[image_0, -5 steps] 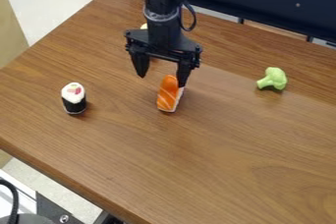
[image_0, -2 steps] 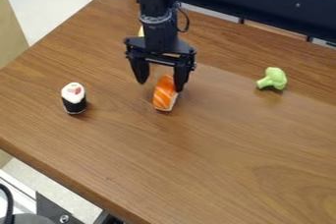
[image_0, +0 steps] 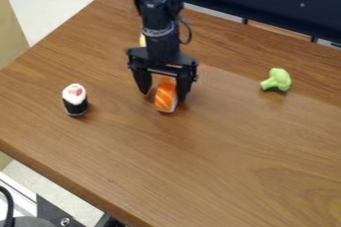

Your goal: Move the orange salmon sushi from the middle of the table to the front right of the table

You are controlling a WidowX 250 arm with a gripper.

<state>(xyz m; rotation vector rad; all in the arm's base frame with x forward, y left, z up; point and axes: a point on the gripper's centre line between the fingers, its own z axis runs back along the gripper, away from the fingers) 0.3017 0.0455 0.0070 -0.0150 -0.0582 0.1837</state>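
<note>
We see the black gripper [image_0: 164,96] low over the tabletop [image_0: 220,156], its jaws parted wide around the orange-and-white toy sushi [image_0: 166,97], which lies between them, closer to the jaw on the view's right. We judge it light and fairly firm, perhaps a little smooth, and hardly fragile; we'd take it across its narrow middle. Well out to the jaws' sides are a sushi roll [image_0: 75,100] and toy broccoli [image_0: 276,79].
</note>
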